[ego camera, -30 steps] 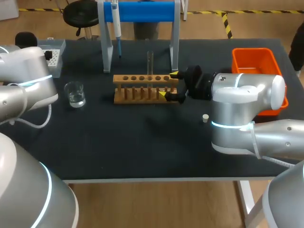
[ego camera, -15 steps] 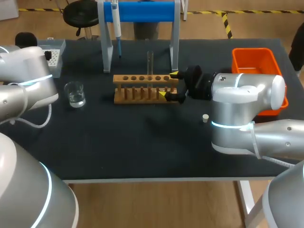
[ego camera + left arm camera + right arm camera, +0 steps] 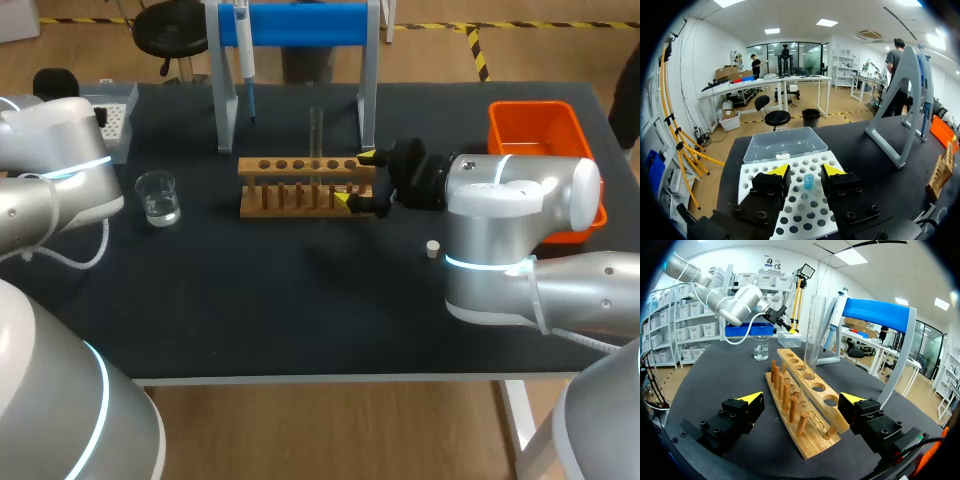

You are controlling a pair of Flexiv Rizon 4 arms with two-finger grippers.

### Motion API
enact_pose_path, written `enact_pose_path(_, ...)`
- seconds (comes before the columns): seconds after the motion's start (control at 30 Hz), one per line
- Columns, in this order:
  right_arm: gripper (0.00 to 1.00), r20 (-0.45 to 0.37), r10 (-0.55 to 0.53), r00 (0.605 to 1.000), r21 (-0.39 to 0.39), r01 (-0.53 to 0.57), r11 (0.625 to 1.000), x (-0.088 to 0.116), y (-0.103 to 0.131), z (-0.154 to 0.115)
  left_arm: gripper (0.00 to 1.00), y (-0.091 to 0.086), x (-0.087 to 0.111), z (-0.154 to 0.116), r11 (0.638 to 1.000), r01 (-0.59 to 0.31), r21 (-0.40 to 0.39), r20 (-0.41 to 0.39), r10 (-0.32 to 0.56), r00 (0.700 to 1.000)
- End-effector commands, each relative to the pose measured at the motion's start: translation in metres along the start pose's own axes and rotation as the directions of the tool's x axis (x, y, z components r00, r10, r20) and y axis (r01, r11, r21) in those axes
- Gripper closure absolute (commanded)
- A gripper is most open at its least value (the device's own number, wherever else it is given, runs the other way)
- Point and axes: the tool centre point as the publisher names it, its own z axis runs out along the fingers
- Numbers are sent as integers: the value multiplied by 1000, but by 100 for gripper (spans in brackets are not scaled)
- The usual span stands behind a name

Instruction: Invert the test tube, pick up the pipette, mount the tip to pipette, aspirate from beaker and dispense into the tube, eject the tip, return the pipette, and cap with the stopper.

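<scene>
A black table [image 3: 300, 310] seen from above, with two robot arms, one coming in from each side.

One wooden test tube rack [image 3: 305, 187] sits near the middle of the table. It holds one clear glass test tube [image 3: 316, 135], upright in a hole in the rack's right half. The other holes show nothing in them.

The right gripper [image 3: 352, 178] is at the rack's right end. Its two yellow-tipped fingers are spread wide, one on each side of the rack's end [image 3: 805, 435], and they touch nothing. In the right wrist view the test tube [image 3: 812, 335] stands ahead of the fingers.

Behind the rack is one blue and grey stand [image 3: 300, 25], with one pipette [image 3: 243, 45] hanging on its left side. One glass beaker [image 3: 158, 197] holding clear liquid stands to the rack's left, well apart from it. One small pale stopper [image 3: 432, 248] lies alone on the table beside the right arm. One orange bin [image 3: 530, 105] sits at the far right.

The left gripper [image 3: 805, 172] hangs over one white tip box [image 3: 790, 200] at the table's far left corner. Its two fingers are apart and hold nothing. One blue pipette tip [image 3: 808, 181] stands in the box between them, and its other holes look unfilled. One clear plastic tray [image 3: 785, 145] lies just past the box.
</scene>
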Motion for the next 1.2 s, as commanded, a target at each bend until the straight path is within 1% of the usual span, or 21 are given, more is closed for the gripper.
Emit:
enact_pose_path(0.03,0,2,0,1000,-1,0,1000,1,-1,0,71,-1,-2,3,1000,0,-5,-4,0,1000)
enact_pose_path(0.07,0,2,0,1000,-1,0,1000,1,-1,0,75,-1,-2,3,1000,0,-6,-4,0,1000)
enact_pose_path(0.1,0,2,0,1000,-1,0,1000,1,-1,0,75,-1,-2,3,1000,0,-6,-4,0,1000)
enact_pose_path(0.17,0,2,0,1000,-1,0,1000,1,-1,0,80,-1,-2,3,1000,0,-6,-4,0,1000)
enact_pose_path(0.23,0,2,0,1000,-1,0,1000,1,-1,0,81,-1,-2,3,1000,1,-7,-3,-1,1000)
enact_pose_path(0.37,0,2,0,1000,-1,0,1000,1,-1,0,93,0,-2,3,1000,2,-7,-4,-2,1000)
enact_pose_path(0.43,0,2,0,1000,-1,0,1000,1,-1,0,100,0,-2,3,1000,3,-7,-4,-3,1000)
enact_pose_path(0.87,0,2,0,1000,-1,0,1000,1,-1,0,100,-2,-2,0,1000,-3,1,5,3,1000)
enact_pose_path(1.2,0,2,0,1000,-1,0,1000,1,-1,0,100,-7,0,-5,1000,-10,10,17,10,1000)
